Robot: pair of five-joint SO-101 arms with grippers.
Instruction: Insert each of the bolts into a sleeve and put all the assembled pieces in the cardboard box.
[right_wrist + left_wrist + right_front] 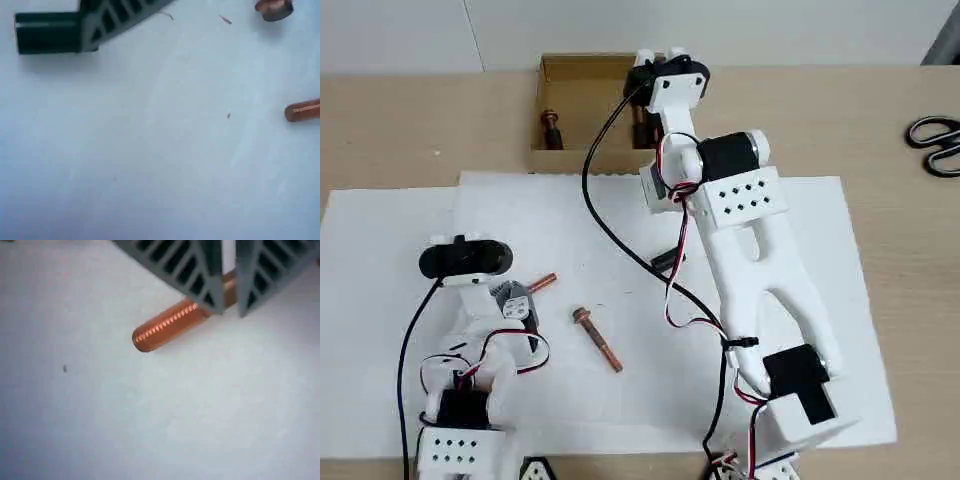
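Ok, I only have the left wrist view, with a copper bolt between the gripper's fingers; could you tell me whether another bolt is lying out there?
Observer: Yes, a second bolt lies loose on the white sheet, between the two arms and close to the left gripper.
Operator: Thank you. Is anything in the cardboard box so far?
Observer: At least one piece sits inside the cardboard box, by its left wall.
Operator: And where is the other arm, please?
Observer: The right arm extends across the sheet, and its far part covers the box's right side in the high view.
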